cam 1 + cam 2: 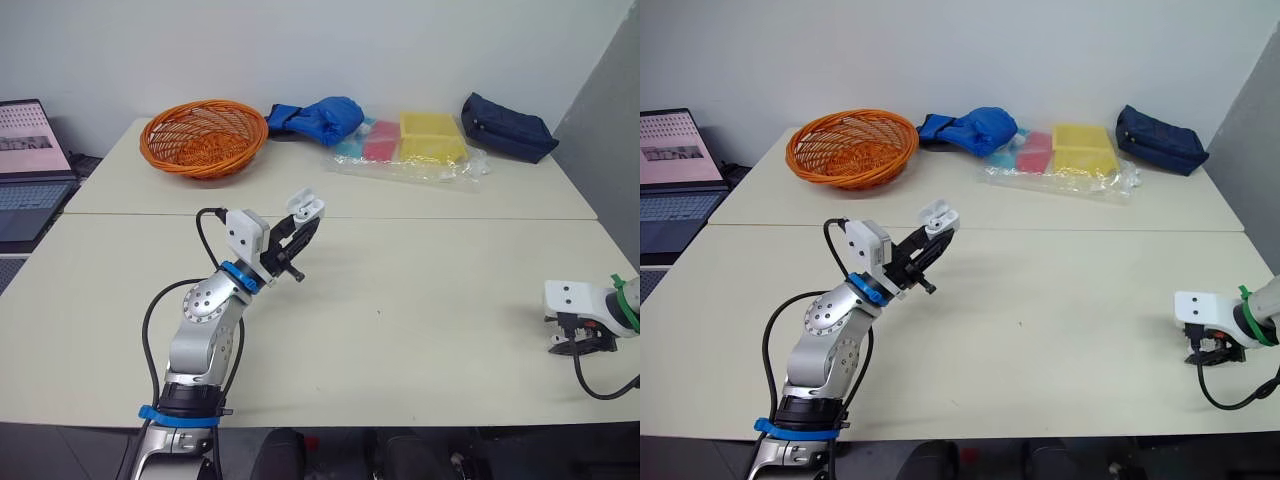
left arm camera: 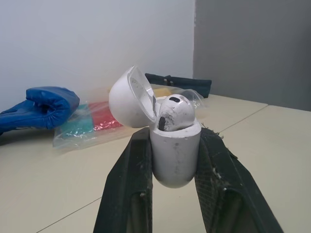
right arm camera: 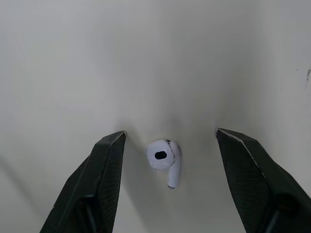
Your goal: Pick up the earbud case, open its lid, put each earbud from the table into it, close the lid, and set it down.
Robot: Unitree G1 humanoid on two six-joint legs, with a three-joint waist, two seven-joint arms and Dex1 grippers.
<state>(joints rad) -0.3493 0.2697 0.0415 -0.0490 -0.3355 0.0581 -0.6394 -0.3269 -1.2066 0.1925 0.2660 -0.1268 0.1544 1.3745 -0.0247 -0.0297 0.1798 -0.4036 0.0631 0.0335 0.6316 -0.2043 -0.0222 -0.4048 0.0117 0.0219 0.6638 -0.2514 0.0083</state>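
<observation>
An earbud case (image 1: pixel 939 213), lid raised, is held above the desk (image 1: pixel 1060 290) in the jaws of the left gripper (image 1: pixel 933 236). The right gripper (image 1: pixel 1214 349) is seen low near the desk's right edge. An orange basket (image 1: pixel 852 148) is set behind.

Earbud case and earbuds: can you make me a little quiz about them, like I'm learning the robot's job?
1. True or false: the lid of the earbud case is open.
2. Pick one. Where does the loose earbud lie?
A. in the orange basket
B. on the table, between the fingers of the right gripper
C. on the laptop
3. Fill in: the earbud case is held off the table by the ____ gripper.

Key:
1. True; one earbud already sits inside.
2. B; the fingers are apart and not touching it.
3. Left: the left gripper is shut on it.
</observation>
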